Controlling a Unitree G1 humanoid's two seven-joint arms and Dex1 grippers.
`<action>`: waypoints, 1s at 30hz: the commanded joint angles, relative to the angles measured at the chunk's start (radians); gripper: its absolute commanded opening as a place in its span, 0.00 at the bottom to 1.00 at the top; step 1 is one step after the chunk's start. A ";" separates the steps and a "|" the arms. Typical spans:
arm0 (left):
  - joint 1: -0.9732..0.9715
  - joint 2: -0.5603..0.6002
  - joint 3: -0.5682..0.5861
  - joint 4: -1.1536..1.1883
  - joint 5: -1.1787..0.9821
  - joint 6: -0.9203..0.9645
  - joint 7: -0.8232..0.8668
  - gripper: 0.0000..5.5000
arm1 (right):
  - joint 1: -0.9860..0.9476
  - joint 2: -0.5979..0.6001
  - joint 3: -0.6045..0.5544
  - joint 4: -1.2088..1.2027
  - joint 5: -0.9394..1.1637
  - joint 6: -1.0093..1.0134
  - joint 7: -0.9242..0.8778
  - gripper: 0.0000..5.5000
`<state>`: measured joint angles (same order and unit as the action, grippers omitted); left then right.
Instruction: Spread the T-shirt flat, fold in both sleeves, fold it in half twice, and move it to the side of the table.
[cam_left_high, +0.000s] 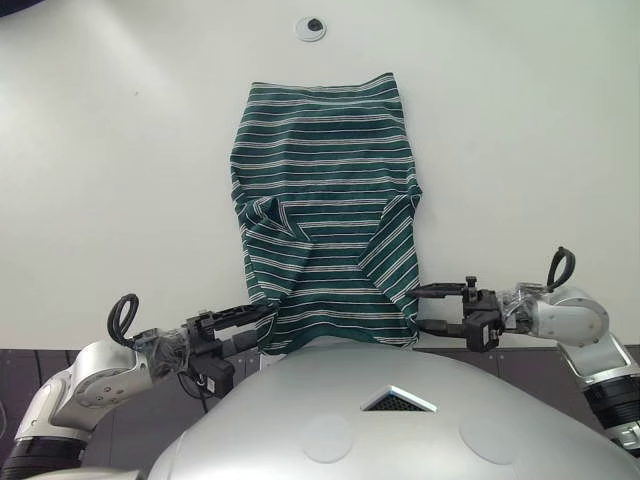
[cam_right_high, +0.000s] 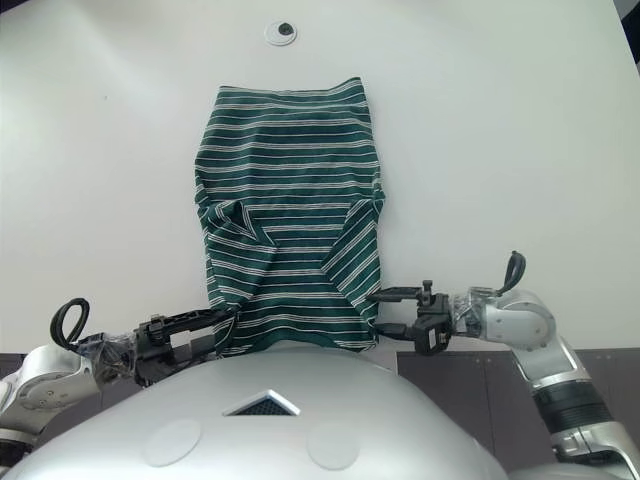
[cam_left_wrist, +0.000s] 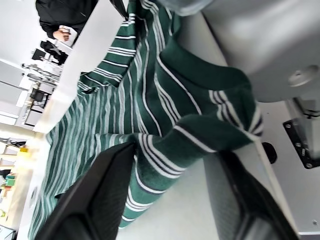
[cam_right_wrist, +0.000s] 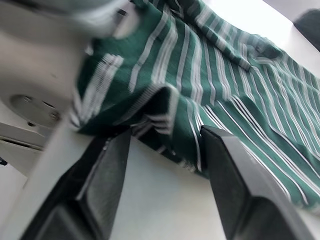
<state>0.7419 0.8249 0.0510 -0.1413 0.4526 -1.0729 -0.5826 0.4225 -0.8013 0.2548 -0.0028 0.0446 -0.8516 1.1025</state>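
Left gripper (cam_left_high: 262, 325) low on the left side, fingers spread apart, pointing inward. Right gripper (cam_left_high: 418, 308) opposite, fingers likewise spread, pointing inward. Both held roughly level.

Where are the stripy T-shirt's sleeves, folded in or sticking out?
Folded in. The left sleeve and right sleeve lie as slanted flaps on the T-shirt, stripes running diagonally, nothing sticking out sideways.

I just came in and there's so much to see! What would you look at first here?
First the green striped T-shirt, sleeves folded in, lying in the middle of the white table. Then the left fingers and right fingers, open at its two near corners, one on each side. A small round disc sits on the table beyond the shirt's far edge.
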 joint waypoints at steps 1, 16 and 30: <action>0.005 0.039 -0.020 -0.031 0.013 0.049 -0.020 0.32 | -0.002 -0.048 0.037 0.008 -0.075 -0.012 -0.004 0.34; 0.092 0.174 -0.126 -0.182 -0.340 0.389 -0.172 0.00 | -0.034 -0.129 0.068 -0.078 0.210 0.238 0.018 0.00; -0.410 0.075 -0.063 -0.117 -1.057 0.904 -0.313 0.00 | -0.442 0.094 -0.066 -0.035 0.646 0.833 -0.005 0.00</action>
<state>0.4202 0.9629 -0.0133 -0.3268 -0.6190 -0.1909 -0.9215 0.0565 -0.7598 0.2104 -0.1153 0.7642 -0.0089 1.1491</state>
